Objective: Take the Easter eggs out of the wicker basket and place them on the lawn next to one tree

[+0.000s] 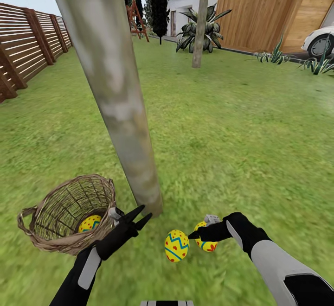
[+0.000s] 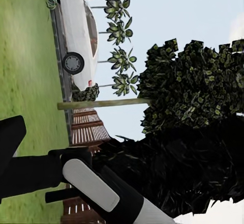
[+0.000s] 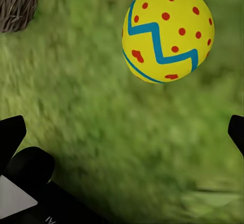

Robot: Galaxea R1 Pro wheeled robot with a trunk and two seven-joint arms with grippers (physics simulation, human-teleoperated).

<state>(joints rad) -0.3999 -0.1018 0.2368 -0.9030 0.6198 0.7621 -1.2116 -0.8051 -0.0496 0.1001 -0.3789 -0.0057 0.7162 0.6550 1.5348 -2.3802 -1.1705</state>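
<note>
Two yellow zigzag-banded Easter eggs [image 1: 176, 245] on green lawn [image 1: 241, 148] beside thick pale grey trunk [image 1: 116, 92], third in woven brown wicker basket [image 1: 60, 213], left gripper [image 1: 139, 217] fingers spread, right gripper [image 1: 197, 235] fingers parted, empty

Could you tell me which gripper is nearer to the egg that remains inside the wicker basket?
Left. The left gripper hangs open just outside the wicker basket, beside the egg in it. The right gripper is farther off, past the tree, by two eggs on the lawn.
</note>
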